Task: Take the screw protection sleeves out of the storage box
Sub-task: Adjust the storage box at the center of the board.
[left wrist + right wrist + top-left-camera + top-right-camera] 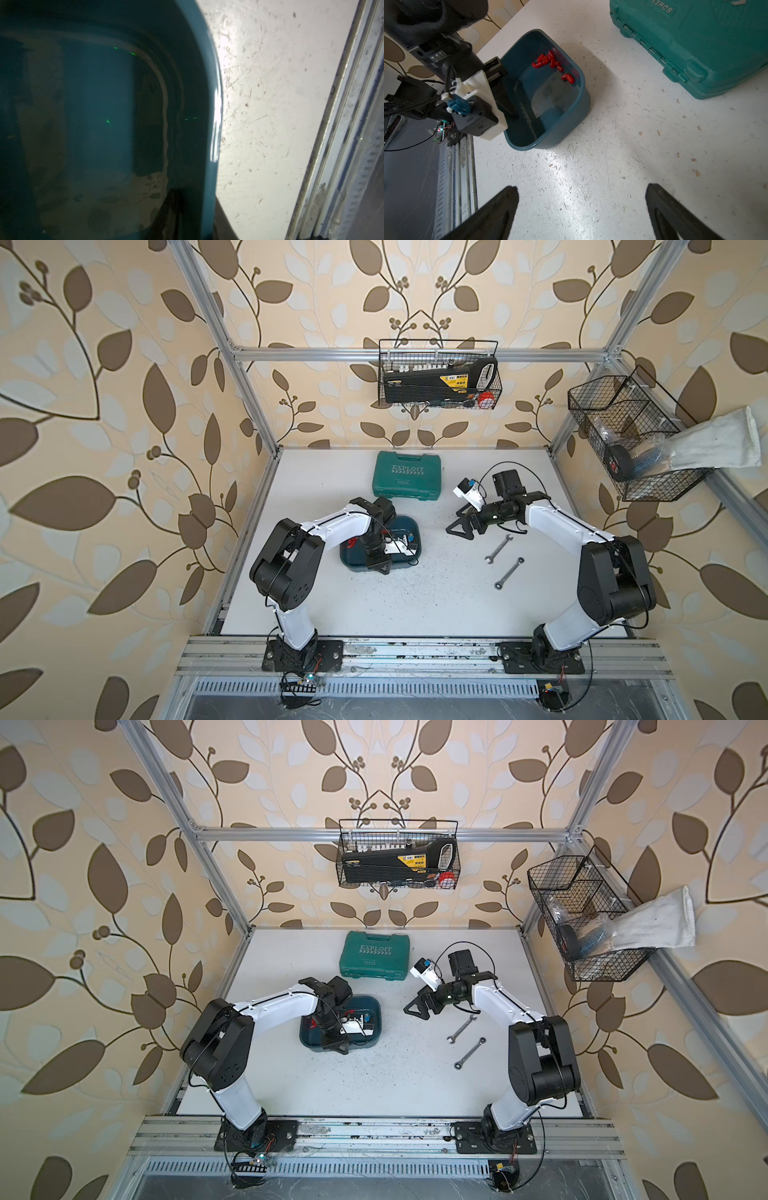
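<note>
The screw protection sleeves (553,62), a small heap of red caps, lie on the floor of the storage box (571,122), bunched at its 9 o'clock end as seen from above. The left fingers (380,567) dip into the box near its 6 o'clock wall, clear of the heap, and they are slightly apart, though I cannot tell whether they are opening. At 3 o'clock from the box the right fingers (500,209) hover spread wide over the white surface (415,605), with the green case (406,475) at the box's 12 o'clock and two wrenches (498,549) toward 4 o'clock.
</note>
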Robot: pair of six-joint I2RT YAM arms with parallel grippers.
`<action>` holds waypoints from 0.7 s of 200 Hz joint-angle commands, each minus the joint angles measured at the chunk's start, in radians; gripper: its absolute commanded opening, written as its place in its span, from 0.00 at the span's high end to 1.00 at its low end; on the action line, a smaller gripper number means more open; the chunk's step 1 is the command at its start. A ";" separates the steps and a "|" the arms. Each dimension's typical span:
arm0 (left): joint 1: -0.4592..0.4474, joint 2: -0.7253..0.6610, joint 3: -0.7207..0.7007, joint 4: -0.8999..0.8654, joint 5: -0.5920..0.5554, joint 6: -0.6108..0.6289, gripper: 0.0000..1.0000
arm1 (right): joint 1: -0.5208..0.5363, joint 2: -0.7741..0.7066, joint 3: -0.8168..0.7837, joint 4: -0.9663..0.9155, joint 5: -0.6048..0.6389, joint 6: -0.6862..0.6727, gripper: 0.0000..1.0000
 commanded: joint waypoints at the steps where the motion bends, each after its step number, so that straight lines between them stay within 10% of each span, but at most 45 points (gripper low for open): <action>1: -0.007 -0.024 -0.016 -0.032 0.010 -0.033 0.72 | -0.002 0.014 0.007 -0.014 -0.005 0.011 0.01; 82: 0.073 -0.114 0.027 -0.168 0.095 -0.040 0.32 | -0.001 0.029 0.009 -0.016 0.002 0.010 0.01; 140: 0.247 -0.152 0.092 -0.042 0.187 -0.122 0.33 | -0.001 0.023 0.012 -0.022 0.025 -0.005 0.01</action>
